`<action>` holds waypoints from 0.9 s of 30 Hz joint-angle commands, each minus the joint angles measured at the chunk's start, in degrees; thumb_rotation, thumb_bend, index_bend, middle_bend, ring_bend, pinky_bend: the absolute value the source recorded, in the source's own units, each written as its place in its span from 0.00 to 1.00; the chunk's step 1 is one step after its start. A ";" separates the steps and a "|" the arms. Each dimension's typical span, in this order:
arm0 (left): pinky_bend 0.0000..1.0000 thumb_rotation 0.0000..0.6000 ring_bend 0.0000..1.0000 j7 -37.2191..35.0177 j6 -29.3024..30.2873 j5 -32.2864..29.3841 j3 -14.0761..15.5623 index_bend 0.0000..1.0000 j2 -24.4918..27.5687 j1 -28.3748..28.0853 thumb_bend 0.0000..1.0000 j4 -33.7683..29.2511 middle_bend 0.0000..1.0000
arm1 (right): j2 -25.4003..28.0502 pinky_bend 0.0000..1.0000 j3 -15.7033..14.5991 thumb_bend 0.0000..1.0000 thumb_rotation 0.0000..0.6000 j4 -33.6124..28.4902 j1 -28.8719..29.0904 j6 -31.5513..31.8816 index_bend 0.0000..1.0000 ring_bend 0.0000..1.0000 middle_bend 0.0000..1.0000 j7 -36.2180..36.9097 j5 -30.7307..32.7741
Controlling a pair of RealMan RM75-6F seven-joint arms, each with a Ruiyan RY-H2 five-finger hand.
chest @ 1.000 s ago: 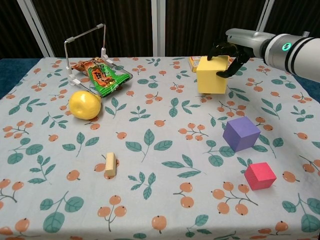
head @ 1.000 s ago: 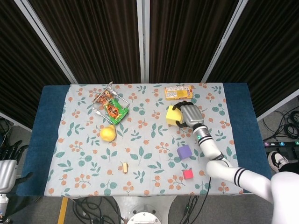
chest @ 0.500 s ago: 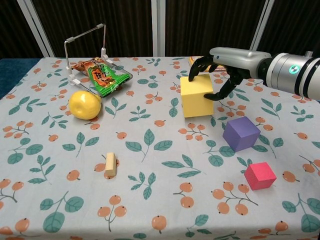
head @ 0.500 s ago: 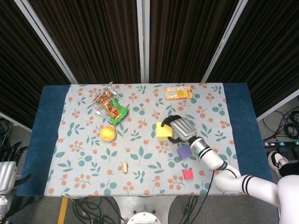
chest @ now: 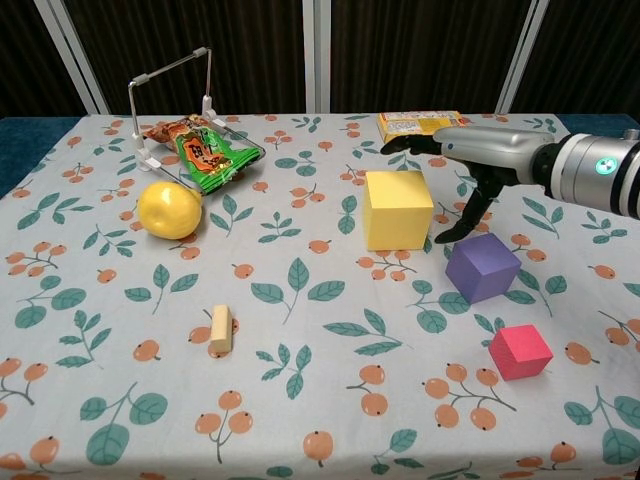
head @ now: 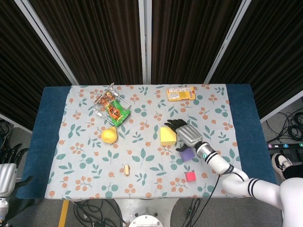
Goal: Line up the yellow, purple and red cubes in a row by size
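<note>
Now, right hand [chest: 470, 165] fingers spread, holding nothing, just beside yellow cube [chest: 398, 208] resting on table. Purple cube [chest: 482, 267] directly below hand, red cube [chest: 520, 351] nearer robot. Left hand [head: 5, 176] well apart, idle; open and empty.

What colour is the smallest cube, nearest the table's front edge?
Red, leaning pink: the smallest cube sits in front of the purple cube. The chest view shows it best.

Right hand [chest: 470, 160] has carried the yellow cube [chest: 397, 208] from the tablecloth's [chest: 300, 330] far edge toward mid-cloth, set it down and let go.
</note>
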 commanded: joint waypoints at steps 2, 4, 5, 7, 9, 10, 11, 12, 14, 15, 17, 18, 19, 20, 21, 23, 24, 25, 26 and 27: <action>0.15 1.00 0.16 -0.09 0.15 0.04 0.07 0.24 -0.04 0.15 0.05 0.04 0.19 | 4.30 0.00 -0.85 0.03 1.00 -4.71 -2.52 3.93 0.00 0.00 0.00 0.39 -1.45; 0.15 1.00 0.16 -0.19 0.13 0.00 0.09 0.24 -0.05 0.19 0.05 0.13 0.19 | 6.70 0.00 -1.65 0.03 1.00 -7.12 -4.00 6.26 0.00 0.00 0.00 0.86 -2.79; 0.15 1.00 0.16 -0.25 0.14 0.02 0.08 0.24 -0.06 0.20 0.05 0.18 0.19 | 8.07 0.00 -2.08 0.03 1.00 -8.20 -4.72 7.42 0.00 0.00 0.01 1.05 -3.55; 0.15 1.00 0.16 -0.33 0.18 0.13 0.09 0.24 -0.09 0.21 0.05 0.25 0.19 | 9.83 0.00 -2.97 0.03 1.00 -9.61 -5.79 8.74 0.00 0.00 0.04 1.18 -4.55; 0.15 1.00 0.16 -0.28 0.12 0.27 0.07 0.24 -0.12 0.10 0.05 0.28 0.19 | 11.50 0.00 -4.12 0.03 1.00 -10.91 -6.75 9.50 0.03 0.00 0.08 0.96 -5.50; 0.15 1.00 0.16 -0.28 0.10 0.33 0.05 0.24 -0.15 0.06 0.05 0.25 0.19 | 12.03 0.00 -4.62 0.04 1.00 -11.27 -7.03 9.50 0.06 0.00 0.10 0.70 -5.77; 0.15 1.00 0.16 -0.27 0.10 0.39 0.04 0.24 -0.17 0.02 0.05 0.22 0.19 | 12.46 0.00 -5.13 0.06 1.00 -11.56 -7.23 9.25 0.09 0.00 0.11 0.29 -5.91; 0.15 1.00 0.16 -0.24 0.11 0.47 0.02 0.24 -0.20 -0.01 0.05 0.19 0.19 | 12.88 0.00 -5.77 0.07 1.00 -11.86 -7.38 8.61 0.13 0.00 0.13 -0.34 -5.92; 0.15 1.00 0.16 -0.19 0.10 0.57 0.05 0.24 -0.24 -0.04 0.05 0.11 0.19 | 13.13 0.00 -6.56 0.09 1.00 -12.22 -7.43 7.29 0.16 0.00 0.14 -1.19 -5.63; 0.15 1.00 0.16 -0.13 0.10 0.62 0.07 0.24 -0.23 -0.05 0.05 0.06 0.19 | 12.94 0.00 -6.82 0.09 1.00 -12.20 -7.42 6.60 0.18 0.00 0.14 -1.68 -5.34; 0.15 1.00 0.16 -0.09 0.14 0.60 0.10 0.24 -0.19 0.01 0.05 -0.01 0.19 | 12.11 0.00 -7.09 0.10 1.00 -11.74 -7.45 5.76 0.20 0.00 0.14 -2.32 -4.85; 0.15 1.00 0.16 -0.14 0.18 0.57 0.11 0.24 -0.14 0.06 0.05 -0.05 0.19 | 11.67 0.00 -7.15 0.10 1.00 -11.46 -7.46 5.46 0.20 0.00 0.14 -2.55 -4.67; 0.15 1.00 0.16 -0.18 0.20 0.54 0.13 0.24 -0.09 0.11 0.05 -0.06 0.19 | 11.21 0.00 -7.20 0.10 1.00 -11.14 -7.45 5.20 0.20 0.00 0.14 -2.80 -4.52; 0.15 1.00 0.16 -0.20 0.22 0.49 0.13 0.24 -0.05 0.15 0.05 -0.07 0.19 | 10.75 0.00 -7.24 0.11 1.00 -10.80 -7.44 4.98 0.20 0.00 0.14 -3.10 -4.41; 0.15 1.00 0.16 -0.24 0.26 0.42 0.14 0.24 0.00 0.22 0.05 -0.06 0.19 | 10.17 0.00 -7.24 0.11 1.00 -10.35 -7.40 4.72 0.20 0.00 0.14 -3.47 -4.25; 0.15 1.00 0.16 -0.31 0.27 0.34 0.17 0.24 0.06 0.30 0.05 -0.08 0.19 | 9.41 0.00 -7.21 0.11 1.00 -9.75 -7.37 4.37 0.20 0.00 0.14 -4.01 -3.97; 0.15 1.00 0.16 -0.34 0.27 0.30 0.20 0.24 0.08 0.36 0.05 -0.05 0.19 | 9.02 0.00 -7.16 0.11 1.00 -9.43 -7.38 4.25 0.21 0.00 0.14 -4.35 -3.79; 0.15 1.00 0.16 -0.40 0.26 0.27 0.23 0.24 0.09 0.40 0.05 -0.02 0.19 | 8.79 0.00 -7.11 0.12 1.00 -9.20 -7.41 4.18 0.21 0.00 0.14 -4.61 -3.62; 0.15 1.00 0.16 -0.51 0.26 0.21 0.28 0.24 0.09 0.48 0.05 0.00 0.19 | 8.52 0.00 -7.07 0.12 1.00 -8.91 -7.50 4.12 0.21 0.00 0.14 -4.98 -3.34; 0.15 1.00 0.16 -0.58 0.26 0.17 0.31 0.24 0.07 0.53 0.05 0.05 0.19 | 8.29 0.00 -7.03 0.12 1.00 -8.66 -7.62 4.10 0.22 0.00 0.14 -5.25 -3.04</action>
